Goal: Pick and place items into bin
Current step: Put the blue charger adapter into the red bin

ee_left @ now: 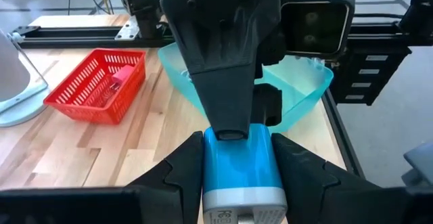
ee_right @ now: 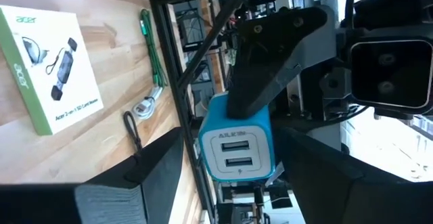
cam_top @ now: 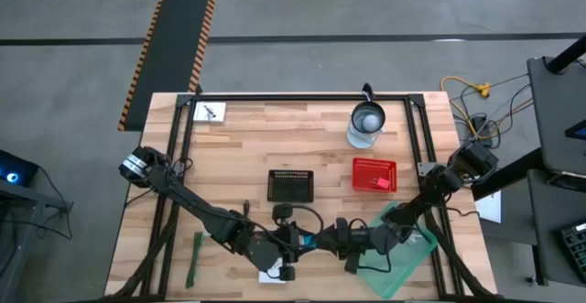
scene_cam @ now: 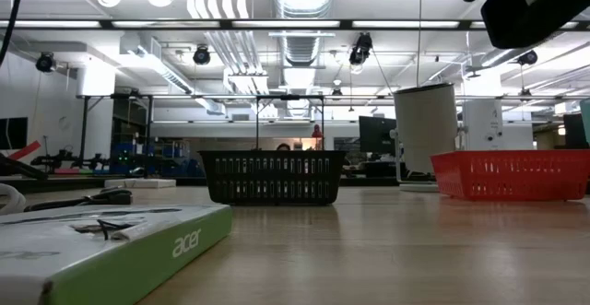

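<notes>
Two baskets on wood table (cam_top: pixel 238 147) | left tool (ee_left: pixel 237 160) grips blue charger (ee_left: pixel 240 170) | right tool (ee_right: pixel 233 149) seemingly wide.

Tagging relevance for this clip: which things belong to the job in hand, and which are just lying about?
In play: blue charger, left hand gripping it, right hand open around it, teal bin.
Lying about: black basket, red basket, acer box, green strip.

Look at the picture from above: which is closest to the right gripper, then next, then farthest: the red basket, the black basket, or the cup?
From the right gripper, near the table's front edge:
1. Black basket, in the table's middle.
2. Red basket, right of the middle.
3. Cup, at the far edge.
</notes>
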Action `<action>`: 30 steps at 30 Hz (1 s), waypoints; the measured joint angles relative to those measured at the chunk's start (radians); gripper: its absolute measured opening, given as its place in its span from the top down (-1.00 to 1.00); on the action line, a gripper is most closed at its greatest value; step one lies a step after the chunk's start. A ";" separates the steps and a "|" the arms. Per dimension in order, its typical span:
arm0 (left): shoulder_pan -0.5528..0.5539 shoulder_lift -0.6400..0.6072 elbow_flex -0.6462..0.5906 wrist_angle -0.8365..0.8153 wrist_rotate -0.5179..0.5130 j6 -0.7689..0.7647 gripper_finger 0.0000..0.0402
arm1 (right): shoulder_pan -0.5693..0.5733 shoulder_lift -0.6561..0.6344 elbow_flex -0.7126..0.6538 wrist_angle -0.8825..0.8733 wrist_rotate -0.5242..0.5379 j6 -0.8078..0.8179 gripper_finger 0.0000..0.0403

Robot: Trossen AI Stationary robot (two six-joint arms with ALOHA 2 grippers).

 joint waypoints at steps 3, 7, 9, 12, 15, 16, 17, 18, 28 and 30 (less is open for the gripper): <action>0.003 0.000 0.000 0.003 0.007 0.000 0.36 | 0.001 0.000 0.000 0.020 0.000 0.000 -0.12; 0.005 0.000 0.000 0.005 0.021 0.004 0.36 | 0.002 0.000 0.000 0.024 -0.001 -0.003 -0.10; 0.006 0.000 0.000 0.005 0.022 0.004 0.36 | 0.002 0.000 0.000 0.024 -0.001 -0.004 -0.09; 0.007 0.001 0.000 0.005 0.023 0.004 0.36 | 0.002 0.000 0.000 0.023 -0.001 -0.005 -0.07; 0.009 0.001 0.000 0.005 0.027 0.004 0.36 | 0.002 0.000 0.000 0.025 -0.004 -0.003 -0.06; 0.010 0.001 0.000 0.005 0.028 0.005 0.36 | 0.002 0.000 0.000 0.025 -0.004 -0.003 -0.06; 0.010 0.001 0.000 0.005 0.030 0.005 0.36 | 0.002 0.000 0.000 0.025 -0.004 -0.003 -0.06; 0.011 0.001 0.000 0.005 0.033 0.005 0.36 | 0.002 0.000 0.001 0.025 -0.005 -0.002 -0.06; 0.016 0.001 0.000 0.010 0.053 0.025 0.36 | 0.002 0.000 0.001 0.021 -0.012 -0.002 0.22; 0.017 0.001 0.000 0.010 0.059 0.021 0.36 | 0.002 0.000 0.001 0.021 -0.013 -0.005 0.29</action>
